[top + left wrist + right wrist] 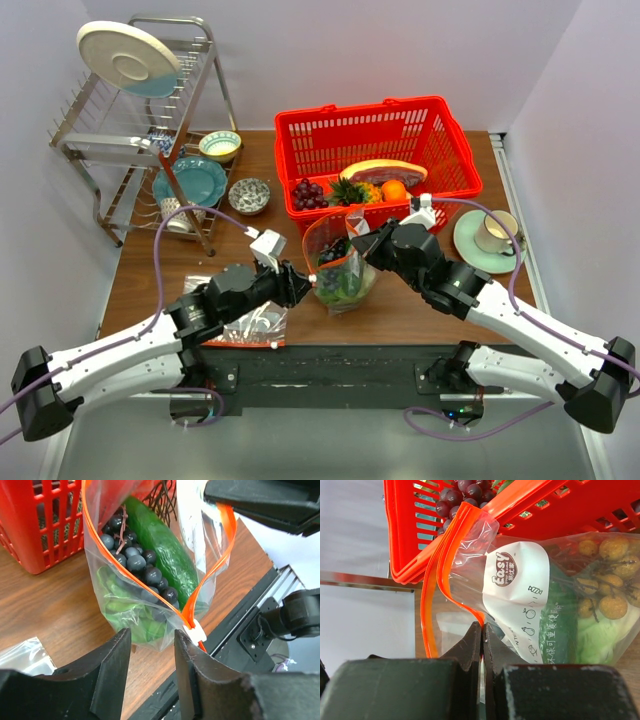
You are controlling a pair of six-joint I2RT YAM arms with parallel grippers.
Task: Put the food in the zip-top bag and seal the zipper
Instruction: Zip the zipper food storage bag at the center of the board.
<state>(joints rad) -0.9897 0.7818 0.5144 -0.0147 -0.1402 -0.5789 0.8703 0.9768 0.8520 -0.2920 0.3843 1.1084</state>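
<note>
Right pincer (482, 628) tight on zipper (426, 605), left pincer (152, 641) ajar

One filled zip-top bag (343, 262), one flat bag (240, 328), one cucumber (167, 555), one red basket (375, 135), one dish rack (110, 120).

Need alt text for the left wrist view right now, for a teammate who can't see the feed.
A clear zip-top bag stands with its mouth open, its orange zipper looping to a white tab just beyond the left gripper, whose jaws stand open. Inside lie a cucumber, dark round fruits and green leaves; a red basket sits behind.
</note>
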